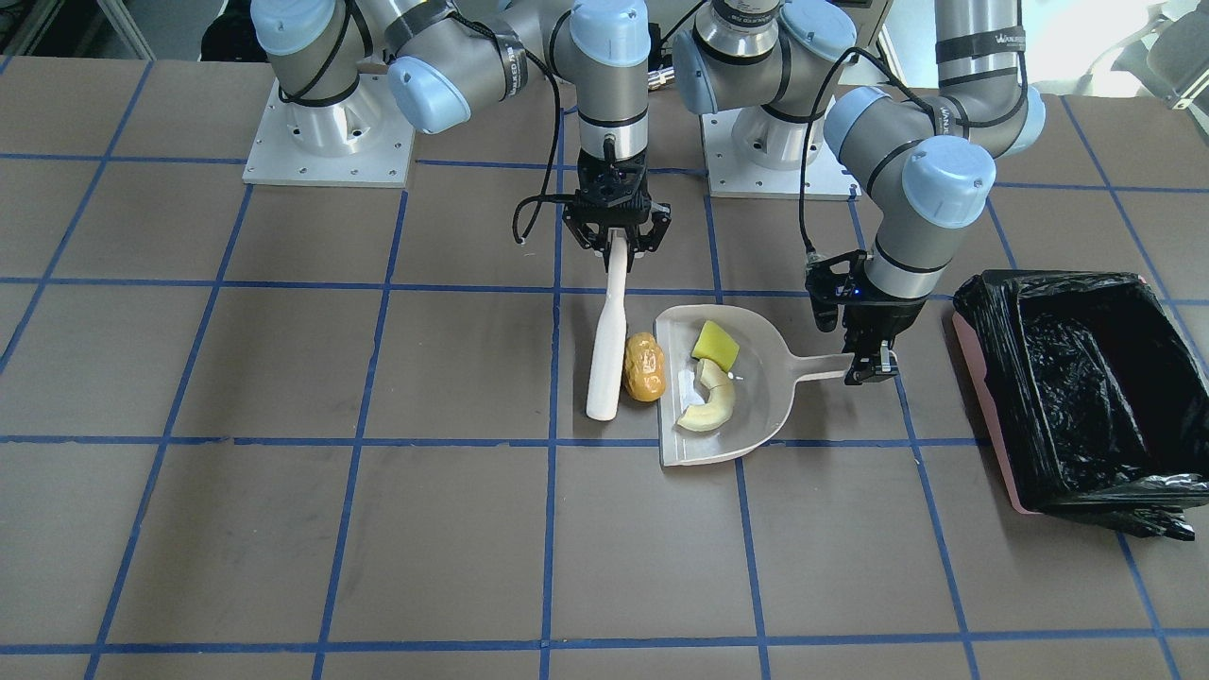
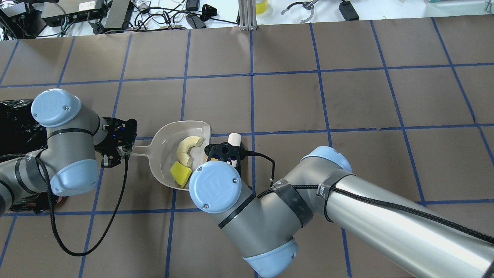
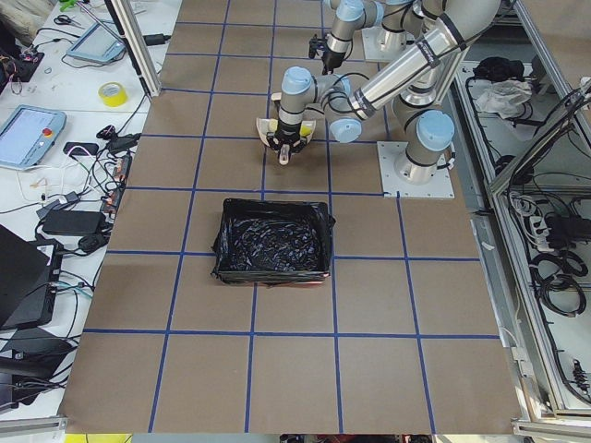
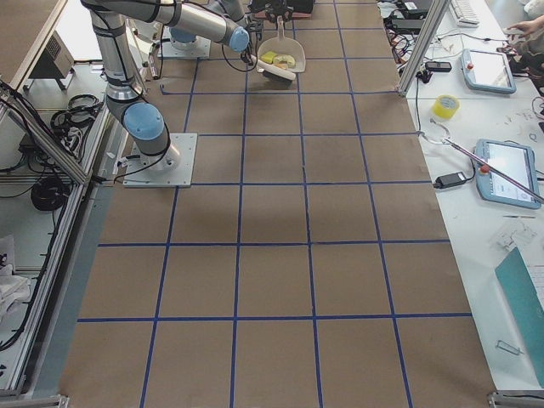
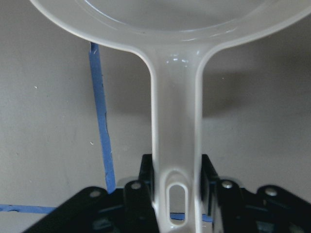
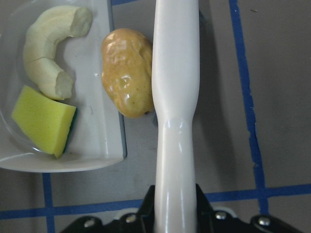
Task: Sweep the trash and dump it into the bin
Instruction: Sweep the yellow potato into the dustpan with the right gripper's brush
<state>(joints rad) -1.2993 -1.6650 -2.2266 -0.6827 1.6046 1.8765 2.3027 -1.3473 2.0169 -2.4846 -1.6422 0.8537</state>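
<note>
Sweeping is the step in hand, and I judge it nearly finished. Reading across the front-facing view, the right gripper (image 1: 616, 247) is clamped on the top of a white stick (image 1: 607, 340) that reaches down to the table (image 1: 283, 378). The orange-brown lump (image 1: 644, 366) touches the stick at its three o'clock, right at the dustpan's (image 1: 767, 382) open lip and not yet fully inside. In the pan lie the yellow wedge (image 1: 716, 346) and, at its six o'clock, the cream crescent (image 1: 708, 401). At the pan's three o'clock the left gripper (image 1: 874, 364) is closed on the handle. Farther toward three o'clock, apart from the pan, stands the bin (image 1: 1077, 397).

Next, the stick probably has to push toward three o'clock to carry the lump over the lip. The pan then needs lifting and tipping. Bare table lies between pan and bin, and the bin's near rim must be cleared.
</note>
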